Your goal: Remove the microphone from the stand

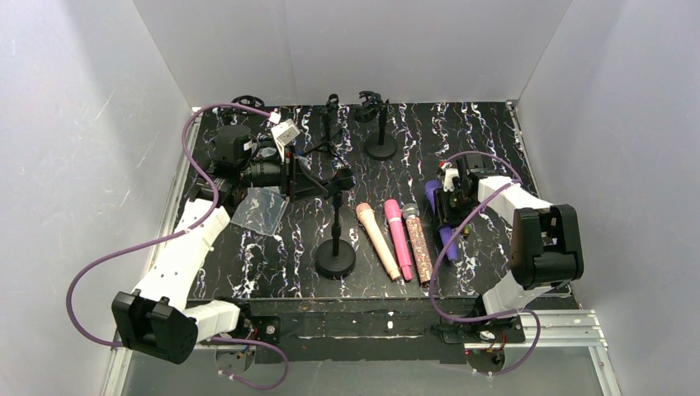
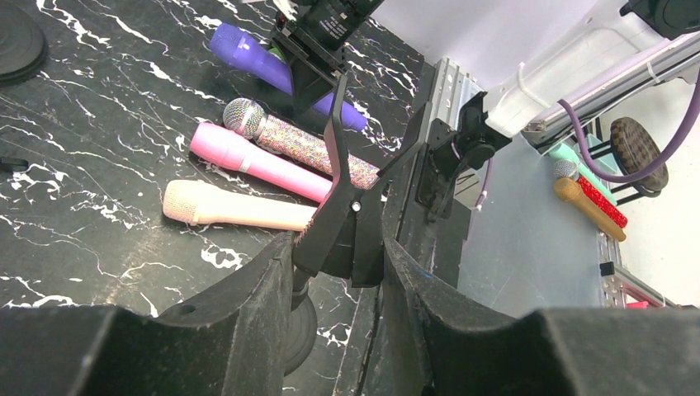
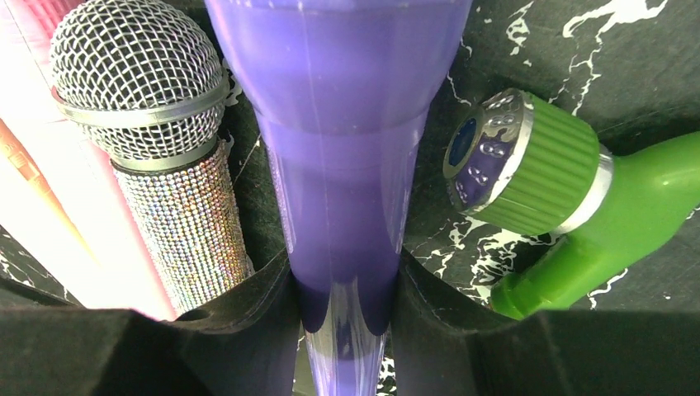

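Note:
A black stand (image 1: pixel 335 257) with a round base rises near the front middle of the table. My left gripper (image 1: pixel 342 183) is shut on the stand's black clip (image 2: pixel 345 216), whose arms hold nothing. Over on the right, my right gripper (image 1: pixel 453 200) is shut on a purple microphone (image 3: pixel 342 124), pinching its narrow handle between the fingers (image 3: pixel 248 313). This microphone (image 1: pixel 447 241) is low at the tabletop, apart from the stand; I cannot tell whether it rests on the surface. It also shows far off as the purple microphone (image 2: pixel 248 54) in the left wrist view.
A peach microphone (image 1: pixel 377 239), a pink one (image 1: pixel 398 238) and a glittery one (image 1: pixel 418 246) lie side by side between stand and right gripper. A green spray nozzle lies right of the purple one. Two more stands (image 1: pixel 380 125) sit at the back. A clear bag (image 1: pixel 260 208) lies left.

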{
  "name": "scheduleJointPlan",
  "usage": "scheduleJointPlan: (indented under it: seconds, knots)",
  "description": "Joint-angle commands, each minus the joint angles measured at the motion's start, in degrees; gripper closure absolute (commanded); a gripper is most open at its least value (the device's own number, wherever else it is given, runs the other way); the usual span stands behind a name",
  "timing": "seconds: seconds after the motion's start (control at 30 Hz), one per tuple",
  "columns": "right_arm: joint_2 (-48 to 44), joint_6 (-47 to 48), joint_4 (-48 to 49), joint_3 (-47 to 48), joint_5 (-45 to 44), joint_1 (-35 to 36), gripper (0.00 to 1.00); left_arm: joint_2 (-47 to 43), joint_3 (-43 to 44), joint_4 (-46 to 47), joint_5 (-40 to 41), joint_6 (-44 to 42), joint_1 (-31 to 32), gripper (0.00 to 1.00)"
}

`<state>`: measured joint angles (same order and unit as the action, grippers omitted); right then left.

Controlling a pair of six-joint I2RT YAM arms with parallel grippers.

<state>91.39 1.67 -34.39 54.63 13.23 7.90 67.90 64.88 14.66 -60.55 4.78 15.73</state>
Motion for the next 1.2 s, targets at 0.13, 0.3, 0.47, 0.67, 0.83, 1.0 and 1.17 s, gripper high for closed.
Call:
scheduleJointPlan:
  seconds: [0.13, 0.3, 0.47, 0.67, 0.83, 1.0, 1.17]
  knots:
    - [1.34, -0.86, -3.09, 1.92, 1.22, 0.57, 0.99, -1.53, 3.22, 1.30, -3.07, 0.06, 0.18, 1.00]
    - [4.23, -0.88, -5.91, 4.26, 1.07, 0.87, 0.99, -0.72, 3.96, 0.82, -2.75, -0.16, 0.23, 1.00]
    - [7.03, -1.18, -7.49, 5.75, 0.48, 1.22, 0.93, -0.49, 4.65, 0.81, -2.64, -0.22, 0.18, 1.00]
    - [9.10, -1.19, -8.27, 6.64, 0.12, 1.77, 0.82, -0.49, 4.44, 0.97, -2.69, -0.26, 0.26, 1.00]
    - [11.61, -1.23, -9.31, 7.93, -0.22, 2.10, 0.76, -0.67, 4.12, 0.99, -2.94, -0.34, 0.21, 1.00]
    - [12.09, -0.82, -10.10, 8.17, -1.14, 2.47, 0.65, -0.78, 4.41, 0.88, -2.95, -0.27, 0.22, 1.00]
    - [12.64, -0.61, -11.37, 8.66, -0.76, 2.55, 0.61, -0.93, 4.48, 0.86, -2.82, -0.25, 0.20, 1.00]
